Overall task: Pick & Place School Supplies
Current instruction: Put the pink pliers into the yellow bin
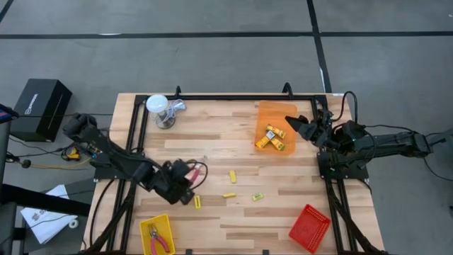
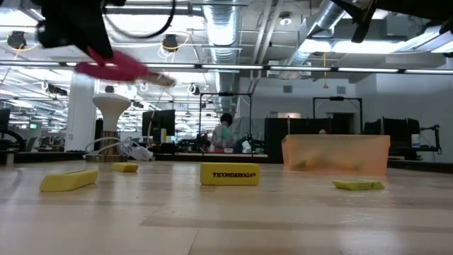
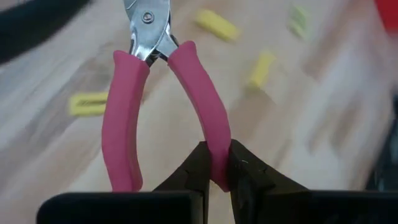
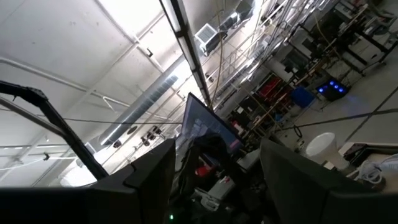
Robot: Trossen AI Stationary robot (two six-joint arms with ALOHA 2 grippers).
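My left gripper [image 1: 184, 176] hovers over the table's left-middle, shut on red-handled pliers [image 1: 196, 170], which show blurred and high above the wood in the low view [image 2: 117, 67]. Yellow blocks [image 1: 232, 176] [image 1: 228, 195] [image 1: 197, 202] lie flat on the wood to its right. More yellow blocks [image 1: 272, 137] lie in the orange tray [image 1: 272, 112]. A second pair of red-handled pliers [image 1: 157, 239] lies in the yellow tray [image 1: 167, 221]. My right gripper [image 1: 296, 125] is open at the orange tray's right edge, tilted up toward the ceiling in its wrist view [image 4: 217, 174]. My left gripper pinches one handle of the pliers near its free end [image 3: 216, 163] between its two fingers. The other handle [image 3: 124, 149] stands free beside them. The fingers lie along the handle, and the metal head [image 3: 149, 25] points away from the gripper. The pliers are lifted clear of the table.
A white cup-like object with a silvery part [image 1: 161, 110] stands at the far left corner. A red tray [image 1: 309, 228] sits at the near right edge. Bare wood lies between the scattered blocks and the orange tray. A black box [image 1: 39, 106] stands off the table's left.
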